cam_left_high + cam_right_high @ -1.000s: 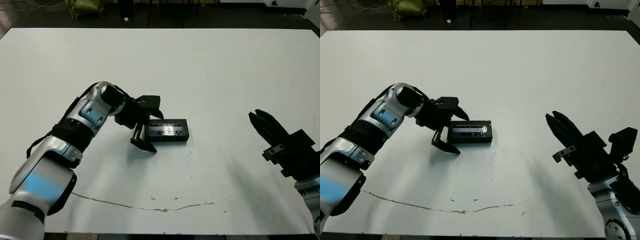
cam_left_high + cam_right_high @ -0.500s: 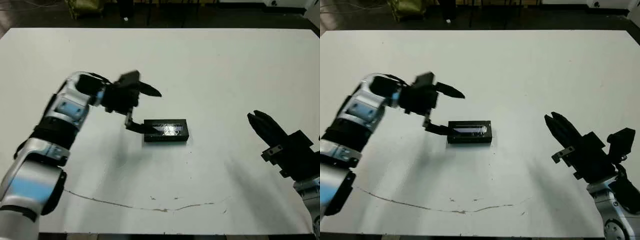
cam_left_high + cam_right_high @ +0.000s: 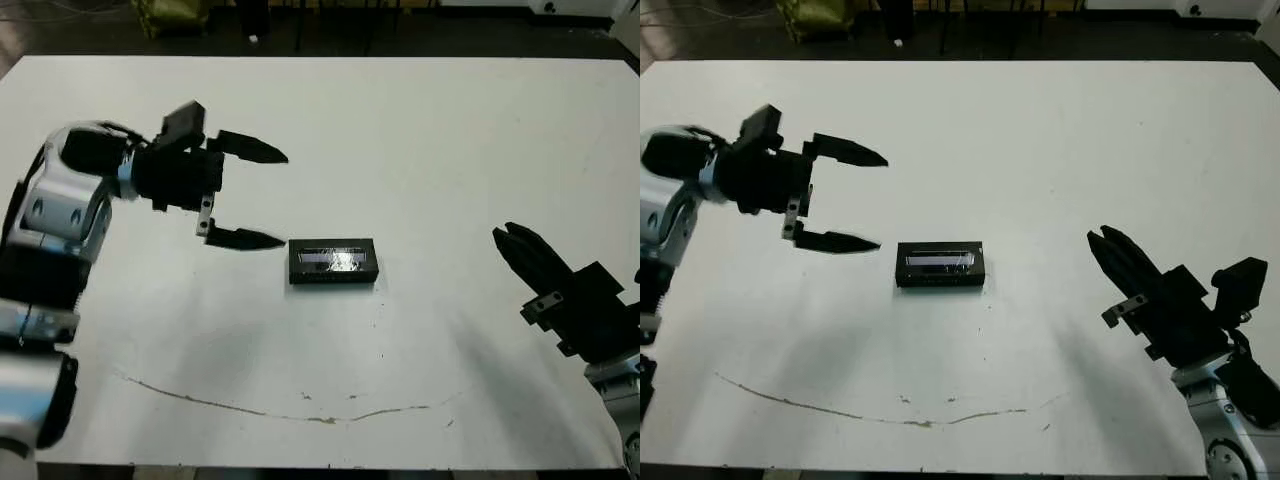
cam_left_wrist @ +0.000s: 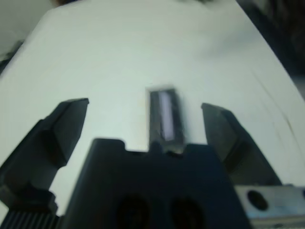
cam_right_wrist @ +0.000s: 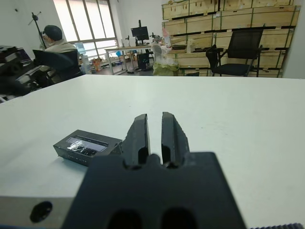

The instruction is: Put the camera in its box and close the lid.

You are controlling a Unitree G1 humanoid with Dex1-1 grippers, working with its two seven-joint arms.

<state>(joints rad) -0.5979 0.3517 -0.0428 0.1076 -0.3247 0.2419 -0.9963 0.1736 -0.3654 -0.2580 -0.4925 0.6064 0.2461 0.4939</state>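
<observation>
One closed box point(image 3: 332, 261) beside left end effector point(image 3: 268, 198)

Black lid point(image 3: 333, 260), seemingly silvery strip.

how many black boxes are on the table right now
1. A single closed black box with a silvery strip on top lies near the middle of the white table, between the open left gripper and the shut right gripper. Neither touches it.

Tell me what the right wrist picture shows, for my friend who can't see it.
A closed black box with a silvery strip on its lid lies on a white table, just beyond the right gripper, whose two black fingers are nearly shut on nothing. Far behind, a person sits.
</observation>
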